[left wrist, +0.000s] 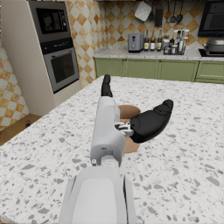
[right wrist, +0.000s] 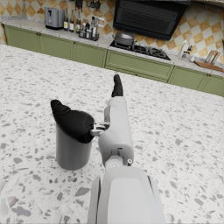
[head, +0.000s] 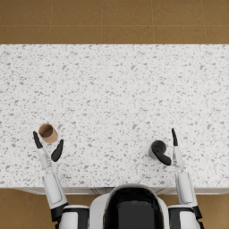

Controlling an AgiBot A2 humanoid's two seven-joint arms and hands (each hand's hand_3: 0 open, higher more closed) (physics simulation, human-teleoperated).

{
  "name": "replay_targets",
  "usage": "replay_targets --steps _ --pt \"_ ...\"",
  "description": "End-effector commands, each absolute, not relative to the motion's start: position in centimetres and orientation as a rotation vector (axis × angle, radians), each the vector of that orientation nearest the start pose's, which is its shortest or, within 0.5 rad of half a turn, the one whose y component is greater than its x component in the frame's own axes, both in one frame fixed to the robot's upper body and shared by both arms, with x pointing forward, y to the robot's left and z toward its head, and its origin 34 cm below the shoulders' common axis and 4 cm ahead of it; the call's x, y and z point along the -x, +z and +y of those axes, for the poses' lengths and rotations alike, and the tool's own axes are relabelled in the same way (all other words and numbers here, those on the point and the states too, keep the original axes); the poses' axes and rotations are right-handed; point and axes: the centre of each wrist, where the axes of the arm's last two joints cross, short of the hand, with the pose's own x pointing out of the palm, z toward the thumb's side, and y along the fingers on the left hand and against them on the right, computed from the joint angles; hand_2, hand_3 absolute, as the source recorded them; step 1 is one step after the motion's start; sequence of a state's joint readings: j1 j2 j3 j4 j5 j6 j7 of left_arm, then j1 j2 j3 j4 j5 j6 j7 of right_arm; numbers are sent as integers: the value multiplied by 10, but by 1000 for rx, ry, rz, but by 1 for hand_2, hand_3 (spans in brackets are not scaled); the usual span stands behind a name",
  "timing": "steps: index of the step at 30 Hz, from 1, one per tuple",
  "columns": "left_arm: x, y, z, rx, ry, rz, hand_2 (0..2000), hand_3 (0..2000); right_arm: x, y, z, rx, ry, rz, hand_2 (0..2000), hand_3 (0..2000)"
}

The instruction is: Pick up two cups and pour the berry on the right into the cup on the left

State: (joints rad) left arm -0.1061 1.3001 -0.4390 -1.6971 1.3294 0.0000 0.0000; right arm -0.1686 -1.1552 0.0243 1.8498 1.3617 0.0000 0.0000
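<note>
A: Why are both hands parked beside the cups?

B: My guess is they're lining up to grasp. The left hand (head: 47,150) is spread, holding nothing, with the brown cup (head: 48,133) standing between its fingers near the countertop's (head: 116,89) front-left corner. The right hand (head: 167,150) is also spread; its thumb lies over the rim of the grey cup (right wrist: 72,146), toward the front right.

A: Touching or gripping?

B: Touching at most, I think; I can't tell if it presses.

A: And the berry?

B: Hidden. The thumb covers the grey cup's mouth in the right wrist view, and the head view is too coarse to show anything inside.
</note>
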Motion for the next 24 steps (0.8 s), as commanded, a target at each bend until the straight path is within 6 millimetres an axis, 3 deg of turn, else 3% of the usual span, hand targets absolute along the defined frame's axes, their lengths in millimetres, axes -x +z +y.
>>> replay_targets --steps 1,8,19,24 --pt "-186 126 351 -100 -1169 -5 0 0 -184 120 -249 170 1684 134 0 0" --pt "-194 110 354 -40 -1164 20 0 0 -177 101 -238 116 1723 157 0 0" --pt "-208 93 360 31 -1142 37 0 0 -183 74 -248 12 1695 229 0 0" --pt "-215 86 362 65 -1134 46 0 0 -183 75 -243 2 1713 219 0 0"
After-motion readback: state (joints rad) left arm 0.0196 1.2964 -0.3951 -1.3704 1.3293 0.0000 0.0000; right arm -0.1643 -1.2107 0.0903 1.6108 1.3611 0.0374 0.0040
